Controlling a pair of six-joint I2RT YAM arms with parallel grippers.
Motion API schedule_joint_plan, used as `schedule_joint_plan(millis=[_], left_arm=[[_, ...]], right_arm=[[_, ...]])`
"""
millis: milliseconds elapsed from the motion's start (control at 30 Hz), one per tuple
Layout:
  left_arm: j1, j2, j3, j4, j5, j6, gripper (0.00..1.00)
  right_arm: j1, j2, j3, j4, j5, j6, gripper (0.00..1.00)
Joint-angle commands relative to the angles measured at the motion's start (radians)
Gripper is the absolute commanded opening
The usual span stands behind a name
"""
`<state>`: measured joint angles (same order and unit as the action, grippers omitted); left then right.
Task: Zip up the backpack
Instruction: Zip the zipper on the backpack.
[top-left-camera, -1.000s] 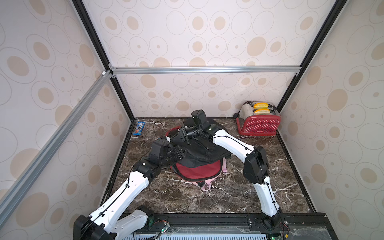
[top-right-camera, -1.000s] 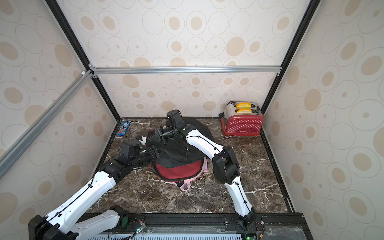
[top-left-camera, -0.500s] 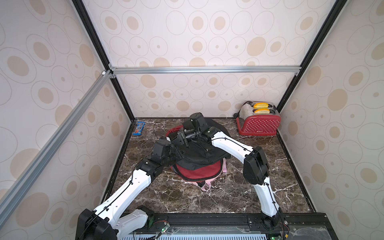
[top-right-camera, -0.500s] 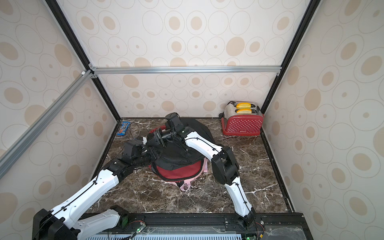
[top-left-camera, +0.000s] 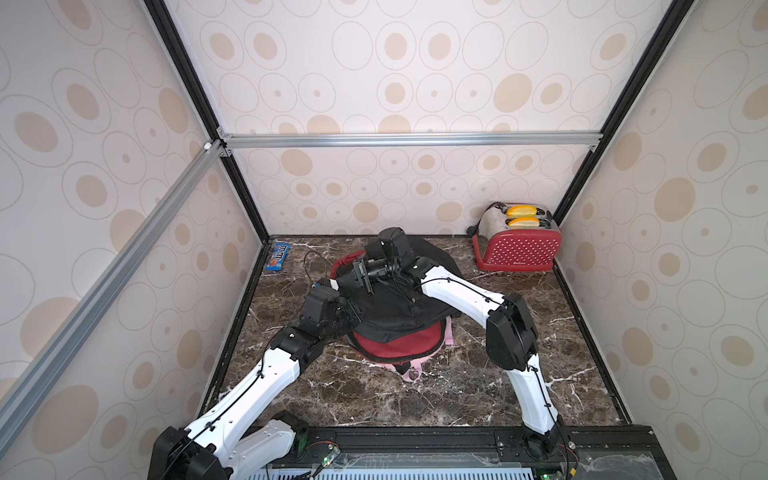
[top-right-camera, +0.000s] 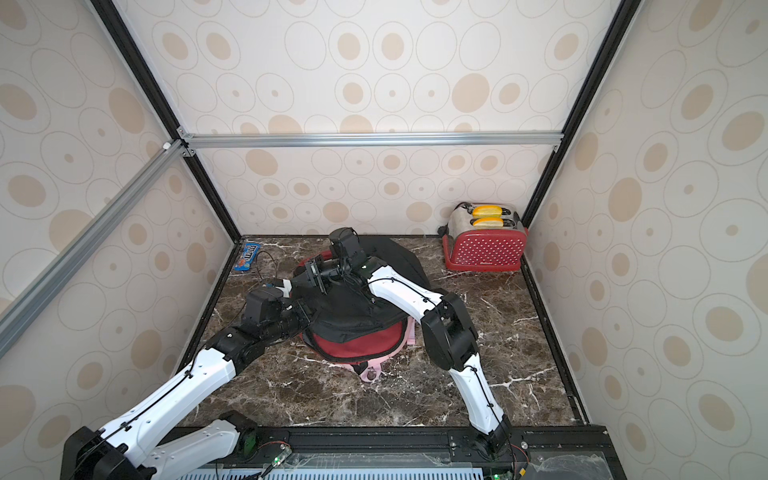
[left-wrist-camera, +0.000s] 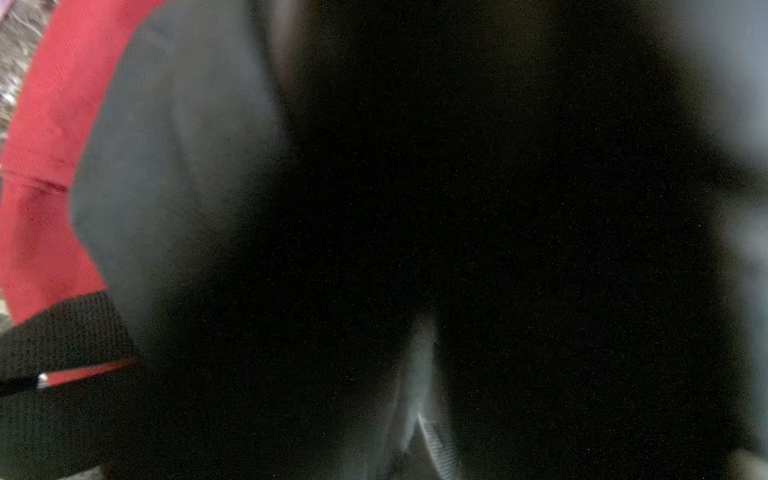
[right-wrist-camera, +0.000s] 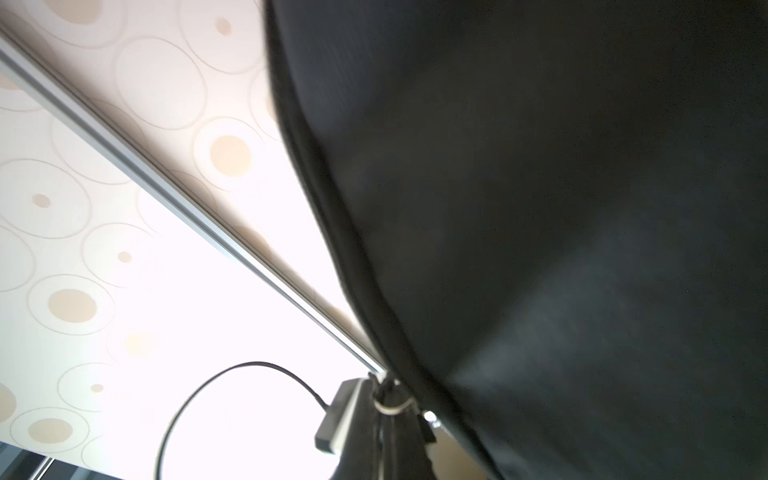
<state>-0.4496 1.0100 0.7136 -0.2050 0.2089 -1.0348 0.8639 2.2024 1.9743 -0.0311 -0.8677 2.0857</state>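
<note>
The black and red backpack (top-left-camera: 399, 345) (top-right-camera: 357, 345) lies in the middle of the marble table in both top views. My right gripper (top-left-camera: 347, 282) reaches over it from the right and holds the black flap's far left edge raised; its fingers are in plain view. My left gripper (top-left-camera: 353, 313) presses into the near left side, where the black flap meets the red body. The left wrist view is filled with dark fabric (left-wrist-camera: 174, 166); a pale strip (left-wrist-camera: 419, 395) is pinched between two dark masses. In the right wrist view, black flap fabric (right-wrist-camera: 540, 208) covers most of the frame.
A red toaster (top-left-camera: 517, 247) with two yellow pieces stands at the back right. A blue candy packet (top-left-camera: 279, 257) lies at the back left by the wall. A black cable loop (top-left-camera: 309, 266) rises beside the left wrist. A pink strap (top-left-camera: 411, 376) pokes out toward the front.
My left gripper went from open to shut at the backpack's near left side. My right gripper carried the black flap edge leftward, closer to the left wrist.
</note>
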Motion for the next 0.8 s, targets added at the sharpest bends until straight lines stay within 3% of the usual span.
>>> schedule_joint_plan(millis=[0, 367, 767], left_arm=[[-0.008, -0.03, -0.044, -0.02, 0.062, -0.036, 0.0], [-0.009, -0.101, -0.1, -0.032, 0.077, -0.071, 0.0], [-0.008, -0.159, -0.112, -0.085, 0.06, -0.1, 0.0]], right_arm=[[-0.016, 0.011, 0.109, 0.062, 0.12, 0.057, 0.0], [-0.055, 0.161, 0.308, -0.03, 0.178, 0.055, 0.0], [-0.148, 0.222, 0.316, -0.06, 0.204, 0.026, 0.0]])
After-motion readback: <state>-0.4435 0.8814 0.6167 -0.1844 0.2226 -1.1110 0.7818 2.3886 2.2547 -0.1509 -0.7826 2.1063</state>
